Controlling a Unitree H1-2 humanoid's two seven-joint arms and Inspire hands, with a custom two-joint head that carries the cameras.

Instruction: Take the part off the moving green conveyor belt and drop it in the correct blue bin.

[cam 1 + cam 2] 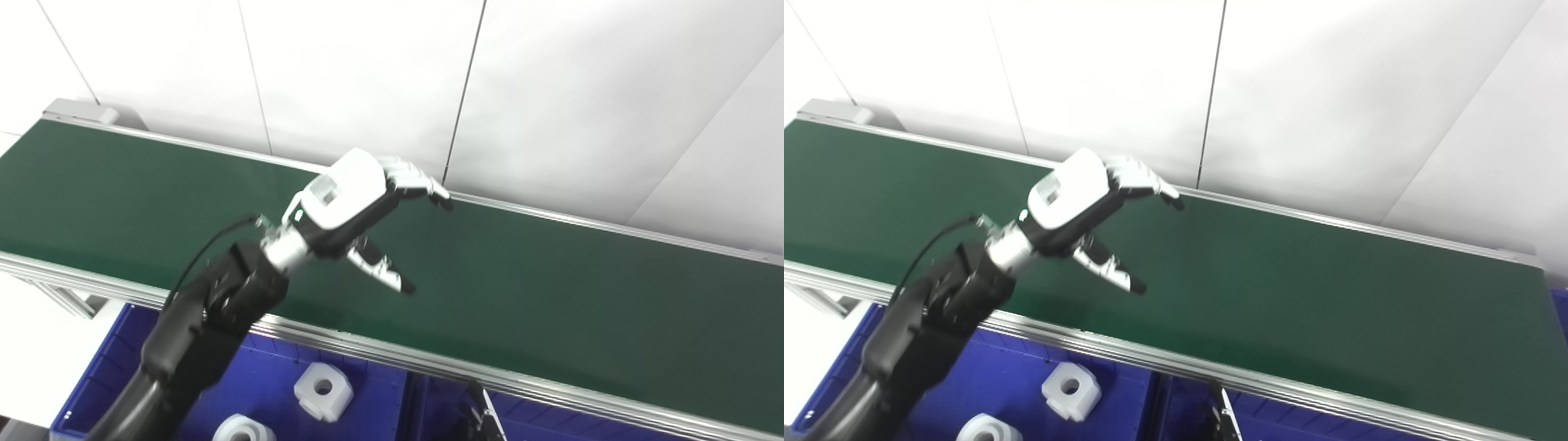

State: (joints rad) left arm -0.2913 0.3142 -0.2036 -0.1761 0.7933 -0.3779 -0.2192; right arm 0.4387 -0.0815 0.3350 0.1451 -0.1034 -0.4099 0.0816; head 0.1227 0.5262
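Observation:
My left hand hovers over the green conveyor belt, near its middle, open with fingers and thumb spread and nothing between them. No part lies on the visible stretch of belt. Below the belt's near edge sits a blue bin holding two white parts, one with a round hole, the other cut off by the bottom edge. The same hand and white parts show in the right eye view. My right hand is partly in view at the bottom edge.
A second blue bin lies to the right of the first, past a dark divider. The belt's aluminium rail runs along the near side. White wall panels stand directly behind the belt.

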